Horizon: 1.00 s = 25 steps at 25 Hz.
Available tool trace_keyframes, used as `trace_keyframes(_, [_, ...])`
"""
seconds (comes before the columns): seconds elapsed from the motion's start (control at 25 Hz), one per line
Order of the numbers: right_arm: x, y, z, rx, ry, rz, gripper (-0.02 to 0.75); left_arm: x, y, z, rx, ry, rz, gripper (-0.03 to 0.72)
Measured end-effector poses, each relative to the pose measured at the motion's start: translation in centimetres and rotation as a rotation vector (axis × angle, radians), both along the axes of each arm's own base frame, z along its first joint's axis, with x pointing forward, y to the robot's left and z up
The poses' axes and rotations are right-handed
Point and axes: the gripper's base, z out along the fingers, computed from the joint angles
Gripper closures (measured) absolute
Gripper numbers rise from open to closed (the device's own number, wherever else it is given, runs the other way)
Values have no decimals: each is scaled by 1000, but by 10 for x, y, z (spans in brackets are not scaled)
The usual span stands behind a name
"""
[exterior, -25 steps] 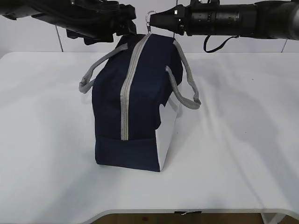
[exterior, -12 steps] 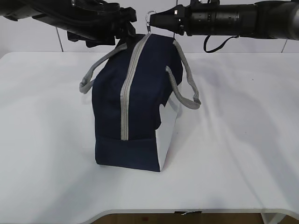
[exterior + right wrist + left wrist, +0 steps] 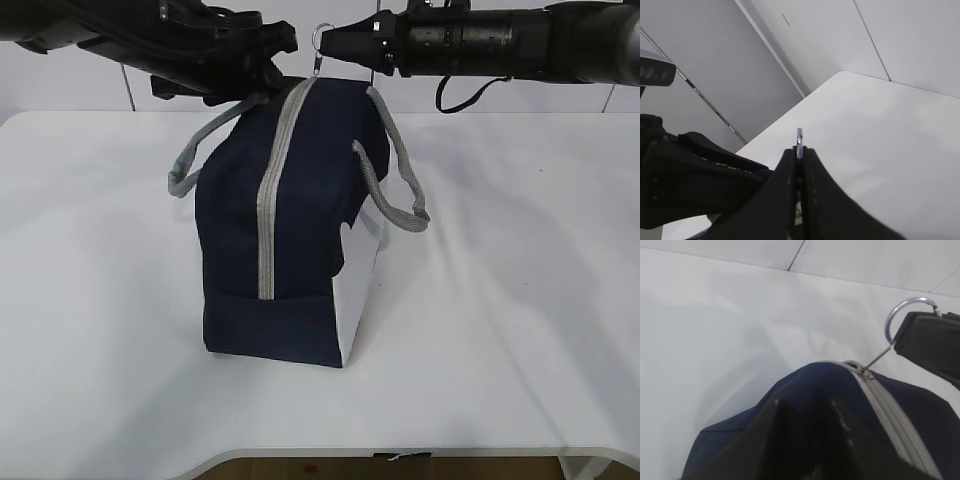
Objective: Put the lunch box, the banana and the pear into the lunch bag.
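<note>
The navy lunch bag (image 3: 300,200) stands on end on the white table (image 3: 520,300), its grey zipper strip (image 3: 268,200) shut down the front. My right gripper (image 3: 335,42) is shut on the metal ring pull (image 3: 321,36) at the bag's top. In the right wrist view the ring pull (image 3: 799,137) sticks out edge-on between the closed fingers of my right gripper (image 3: 799,150). My left gripper (image 3: 270,55) pinches navy fabric at the top, left of the zipper. In the left wrist view my left gripper (image 3: 805,402) has cloth between its fingers. The lunch box, banana and pear are out of view.
Two grey rope handles hang off the bag, one on the left (image 3: 195,160) and one on the right (image 3: 395,170). A white side panel (image 3: 362,280) faces right. Both arms reach in from the upper corners, close above the bag.
My left gripper has shifted slightly right onto the bag's top and its jaws have narrowed on the fabric. The right gripper and ring pull have not moved.
</note>
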Motion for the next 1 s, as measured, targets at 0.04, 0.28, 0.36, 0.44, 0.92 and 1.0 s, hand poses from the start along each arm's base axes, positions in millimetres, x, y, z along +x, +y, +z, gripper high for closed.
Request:
trace_keyframes(0.04, [0, 0, 0, 0, 0, 0, 731, 0, 0, 0, 0, 1, 0, 510])
trace_keyframes(0.28, [0, 0, 0, -4, 0, 1, 731, 1, -1, -4, 1, 12, -1, 663])
trace_keyframes(0.36, [0, 0, 0, -4, 0, 1, 731, 1, -1, -4, 1, 12, -1, 669])
trace_keyframes(0.44, [0, 0, 0, -4, 0, 1, 731, 1, -1, -4, 1, 12, -1, 672])
trace_keyframes(0.92, [2, -1, 4, 48, 8, -26, 731, -9, 2, 17, 25, -25, -40, 673])
trace_keyframes(1.0, [2, -1, 4, 52, 8, -27, 731, -11, 3, 19, 45, -28, -59, 673])
